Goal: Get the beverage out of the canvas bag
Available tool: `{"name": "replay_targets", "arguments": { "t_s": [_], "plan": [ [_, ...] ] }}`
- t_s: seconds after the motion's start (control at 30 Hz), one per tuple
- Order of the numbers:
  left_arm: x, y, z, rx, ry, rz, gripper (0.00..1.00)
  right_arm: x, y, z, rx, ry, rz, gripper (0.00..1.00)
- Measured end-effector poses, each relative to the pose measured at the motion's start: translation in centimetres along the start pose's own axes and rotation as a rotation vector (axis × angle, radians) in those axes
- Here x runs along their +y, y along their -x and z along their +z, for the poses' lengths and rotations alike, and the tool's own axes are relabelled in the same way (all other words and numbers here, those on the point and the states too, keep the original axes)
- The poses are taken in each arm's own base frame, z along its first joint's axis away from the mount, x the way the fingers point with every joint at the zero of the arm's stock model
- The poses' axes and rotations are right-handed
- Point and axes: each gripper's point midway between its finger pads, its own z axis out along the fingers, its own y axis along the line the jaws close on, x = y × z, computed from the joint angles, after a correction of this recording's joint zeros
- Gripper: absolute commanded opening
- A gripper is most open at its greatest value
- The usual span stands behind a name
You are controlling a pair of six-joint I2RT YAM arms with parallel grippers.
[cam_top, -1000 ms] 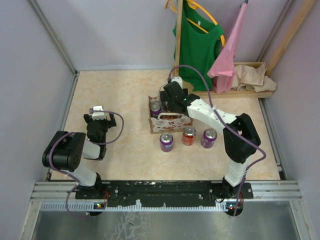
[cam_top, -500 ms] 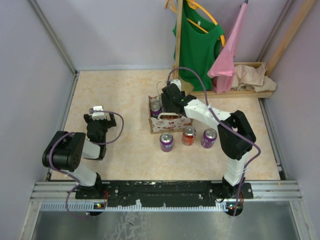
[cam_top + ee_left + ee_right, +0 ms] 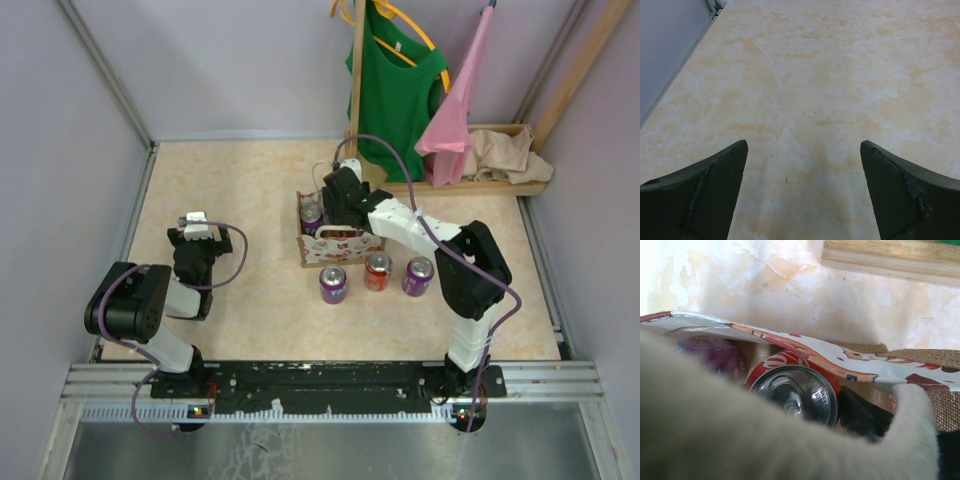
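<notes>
Right wrist view: the red can (image 3: 792, 390) stands upright inside the canvas bag (image 3: 340, 243), silver top showing, close under the bag's printed rim. A purple can (image 3: 715, 352) stands beside it in the same bag, blurred. A white loop handle (image 3: 765, 445) lies across the lens and hides most of the view. The bag sits upright on the table (image 3: 240, 190), near the centre. The right gripper (image 3: 338, 200) hangs at the bag's mouth; its jaws are partly apart. Three cans stand in a row just in front of the bag: purple (image 3: 332, 284), red (image 3: 377, 271), purple (image 3: 418, 276). The left gripper (image 3: 802, 190) rests well apart at the left, jaws spread wide over bare table, holding nothing.
</notes>
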Motion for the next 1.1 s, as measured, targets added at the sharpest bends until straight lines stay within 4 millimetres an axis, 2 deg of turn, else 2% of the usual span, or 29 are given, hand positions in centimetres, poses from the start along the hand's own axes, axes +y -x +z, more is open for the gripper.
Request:
{"name": "replay_targets", "arguments": {
  "t_s": [0.23,0.37,0.47,0.83,1.0,1.1],
  "plan": [
    [0.0,0.0,0.0,0.000,0.000,0.000,1.00,-0.5,0.1,-0.6,0.005,-0.010,-0.047,0.00],
    [0.0,0.0,0.0,0.000,0.000,0.000,1.00,-0.8,0.8,-1.8,-0.007,-0.009,-0.058,0.00],
    [0.0,0.0,0.0,0.000,0.000,0.000,1.00,-0.9,2.1,-3.2,-0.044,0.005,-0.052,0.00],
    [0.0,0.0,0.0,0.000,0.000,0.000,1.00,-0.9,8.6,-12.2,-0.267,0.063,-0.019,0.00],
    [0.0,0.0,0.0,0.000,0.000,0.000,1.00,-0.8,10.2,-16.7,-0.344,0.057,-0.035,0.00],
    [0.0,0.0,0.0,0.000,0.000,0.000,1.00,-1.5,10.7,-19.3,-0.383,0.037,-0.034,0.00]
  ]
}}
